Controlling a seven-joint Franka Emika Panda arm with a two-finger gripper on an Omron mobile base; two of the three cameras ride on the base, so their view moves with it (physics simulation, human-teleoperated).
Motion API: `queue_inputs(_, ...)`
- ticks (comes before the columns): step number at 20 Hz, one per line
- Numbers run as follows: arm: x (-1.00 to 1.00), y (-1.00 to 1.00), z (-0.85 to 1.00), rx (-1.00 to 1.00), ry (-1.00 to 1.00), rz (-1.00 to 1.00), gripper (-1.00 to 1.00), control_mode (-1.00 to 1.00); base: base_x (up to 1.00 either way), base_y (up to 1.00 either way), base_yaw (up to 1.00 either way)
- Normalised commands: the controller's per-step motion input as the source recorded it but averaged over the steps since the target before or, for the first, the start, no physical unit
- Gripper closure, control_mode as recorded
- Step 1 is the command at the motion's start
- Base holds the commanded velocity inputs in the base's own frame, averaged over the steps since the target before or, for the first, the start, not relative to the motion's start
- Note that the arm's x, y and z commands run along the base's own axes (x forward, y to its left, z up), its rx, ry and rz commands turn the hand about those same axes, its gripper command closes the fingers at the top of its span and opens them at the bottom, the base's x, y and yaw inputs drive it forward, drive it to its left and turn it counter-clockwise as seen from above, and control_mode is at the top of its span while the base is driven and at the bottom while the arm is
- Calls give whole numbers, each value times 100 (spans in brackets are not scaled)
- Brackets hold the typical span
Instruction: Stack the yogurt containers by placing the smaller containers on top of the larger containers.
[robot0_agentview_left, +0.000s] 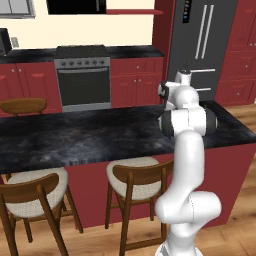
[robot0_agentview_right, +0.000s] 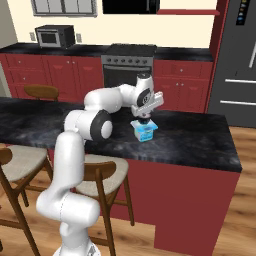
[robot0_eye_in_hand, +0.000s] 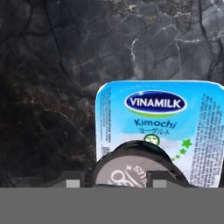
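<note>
The larger container, a pale blue-and-white boxy pack (robot0_eye_in_hand: 175, 118) with a dark blue oval logo and green stars on its lid, stands on the black marble island counter (robot0_agentview_right: 190, 137). My gripper (robot0_eye_in_hand: 114, 181) is shut on a smaller container, a dark round cup (robot0_eye_in_hand: 131, 168) with a greyish-white top, held between the finger tips. The cup sits over the near edge of the pack's lid; whether it touches the lid I cannot tell. From the right base view, the gripper (robot0_agentview_right: 142, 120) points straight down just above the pack (robot0_agentview_right: 146, 132).
The island counter (robot0_agentview_left: 75, 137) runs left from the pack. Wooden stools (robot0_agentview_left: 137, 182) stand along its near side. Behind are a stove (robot0_agentview_left: 82, 80), a fridge (robot0_agentview_left: 202, 45), red cabinets and a microwave (robot0_agentview_right: 54, 36). The counter's right end (robot0_agentview_right: 232, 150) lies close to the pack.
</note>
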Motion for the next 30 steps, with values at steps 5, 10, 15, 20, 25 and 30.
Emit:
queue_inputs(5,20,65,-6,1,0,-30,100,-100,0,0,0)
queue_inputs(10,13,70,-7,0,0,-30,100,-100,0,0,0)
queue_inputs(15,14,71,-10,0,0,-30,100,-100,0,0,0)
queue_inputs(20,21,62,-17,0,0,-30,100,-100,0,0,0)
queue_inputs(25,21,60,-16,0,-1,-30,100,-100,0,0,0)
queue_inputs(30,15,64,-12,0,-1,-30,-100,-100,0,0,0)
